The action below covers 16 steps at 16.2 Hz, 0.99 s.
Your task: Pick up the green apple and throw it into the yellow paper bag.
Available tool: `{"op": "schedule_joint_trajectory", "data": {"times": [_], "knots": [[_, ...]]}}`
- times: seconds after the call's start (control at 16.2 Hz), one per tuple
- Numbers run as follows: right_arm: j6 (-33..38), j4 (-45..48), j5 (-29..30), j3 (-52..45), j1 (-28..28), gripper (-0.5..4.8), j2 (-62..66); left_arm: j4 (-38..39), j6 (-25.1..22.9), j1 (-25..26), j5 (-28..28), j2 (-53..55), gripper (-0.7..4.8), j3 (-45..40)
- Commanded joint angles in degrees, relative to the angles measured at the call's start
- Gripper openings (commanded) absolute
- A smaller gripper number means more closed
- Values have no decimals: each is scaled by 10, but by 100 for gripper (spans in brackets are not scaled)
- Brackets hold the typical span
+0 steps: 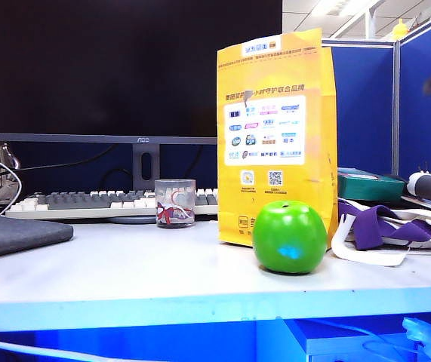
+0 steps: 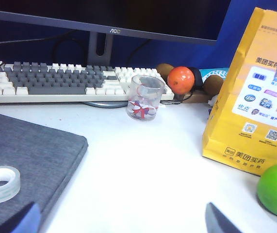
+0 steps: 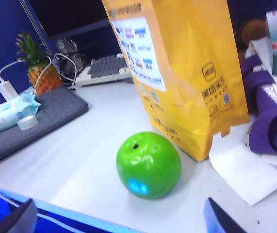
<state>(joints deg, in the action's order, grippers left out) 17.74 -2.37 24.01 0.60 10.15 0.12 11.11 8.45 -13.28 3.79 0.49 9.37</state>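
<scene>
The green apple (image 1: 289,237) rests on the white table just in front of the yellow paper bag (image 1: 277,136), which stands upright. A gripper tip shows at the right edge of the exterior view. In the right wrist view my right gripper (image 3: 121,223) is open and empty, its fingertips (image 3: 219,222) wide apart above the table's front edge, short of the apple (image 3: 148,165) and bag (image 3: 177,73). In the left wrist view my left gripper (image 2: 121,224) is open too, holding nothing, over bare table, with the apple (image 2: 276,189) off to one side by the bag (image 2: 254,97).
A small glass cup (image 1: 175,203) stands before the keyboard (image 1: 109,202) and monitor (image 1: 132,68). A grey pad (image 2: 26,160) carries a tape roll (image 2: 0,183). An orange (image 2: 180,80) lies beside the keyboard. Purple-and-white cloth (image 1: 396,230) lies right of the bag; a pineapple (image 3: 36,68) stands far left.
</scene>
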Motion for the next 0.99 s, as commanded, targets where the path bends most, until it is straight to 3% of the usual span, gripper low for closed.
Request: {"op": "schedule_joint_trajectory", "data": {"times": [0.06,0.25,0.43,0.56,0.8,0.99], "knots": [[-3,4,-14,-5,0,463,0,-13,-3,0,-1,1,460,2],[-1,5,-14,-5,0,463,0,-17,0,0,-1,1,460,2],[52,48,-14,-5,1,463,0,-112,54,0,11,11,460,56],[52,89,-24,-4,1,464,0,-46,49,1,10,69,460,140],[50,65,-28,21,1,468,0,59,-29,0,42,227,460,274],[19,-4,-91,101,0,468,23,73,-100,0,40,331,460,341]]}}
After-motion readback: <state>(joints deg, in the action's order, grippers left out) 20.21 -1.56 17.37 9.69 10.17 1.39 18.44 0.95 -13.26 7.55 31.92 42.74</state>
